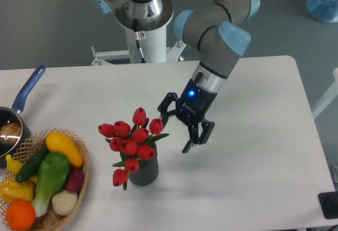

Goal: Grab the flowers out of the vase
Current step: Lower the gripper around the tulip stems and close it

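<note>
The flowers [130, 141], a bunch of red tulips with green stems and leaves, stand in the vase [145, 171], a small dark grey ribbed cylinder on the white table. My gripper [175, 131] hangs just to the right of the bunch at bud height. It is open and empty. One finger [162, 116] is close to the rightmost bud; whether it touches it I cannot tell. The other finger [188, 146] points down over bare table, apart from the vase.
A wicker basket [80, 163] of vegetables and fruit sits at the front left. A blue-handled pot [24, 94] stands at the left edge. The arm's base column [142, 25] rises behind the table. The table's [253, 136] right edge runs near x 600.
</note>
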Robot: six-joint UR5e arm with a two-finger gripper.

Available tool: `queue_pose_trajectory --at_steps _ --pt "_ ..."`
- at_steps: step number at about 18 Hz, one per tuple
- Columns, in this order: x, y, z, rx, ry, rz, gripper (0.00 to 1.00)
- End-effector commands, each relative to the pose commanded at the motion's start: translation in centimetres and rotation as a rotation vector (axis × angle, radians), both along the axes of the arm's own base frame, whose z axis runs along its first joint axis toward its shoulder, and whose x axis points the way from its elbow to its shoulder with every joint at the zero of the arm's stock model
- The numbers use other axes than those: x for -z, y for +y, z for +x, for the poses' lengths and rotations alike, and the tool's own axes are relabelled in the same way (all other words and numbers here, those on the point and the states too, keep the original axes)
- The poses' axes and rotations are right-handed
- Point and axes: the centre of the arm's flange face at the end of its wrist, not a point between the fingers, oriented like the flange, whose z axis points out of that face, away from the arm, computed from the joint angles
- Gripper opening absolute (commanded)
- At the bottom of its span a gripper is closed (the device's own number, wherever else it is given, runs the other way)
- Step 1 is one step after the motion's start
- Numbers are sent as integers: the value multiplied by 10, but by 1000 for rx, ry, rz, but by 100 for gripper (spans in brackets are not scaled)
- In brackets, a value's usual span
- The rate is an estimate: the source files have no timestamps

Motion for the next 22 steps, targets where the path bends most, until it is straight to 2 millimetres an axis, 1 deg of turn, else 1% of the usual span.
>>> queue_pose_trajectory --at_steps 4,8,11,12,13,15,16,17,22 --pt "4 12 14 8 -79 21 100" --pt "2 18 18 18 -184 93 100" --pt "6 24 23 46 -213 125 100" --pt "10 25 23 47 -219 123 94" --pt "13 26 22 47 -223 120 78" --pt "18 27 21 46 -232 115 33" --pt "19 27 21 47 -233 116 12" --pt "18 26 20 45 -231 117 0" --pt "13 23 17 44 -255 151 0"
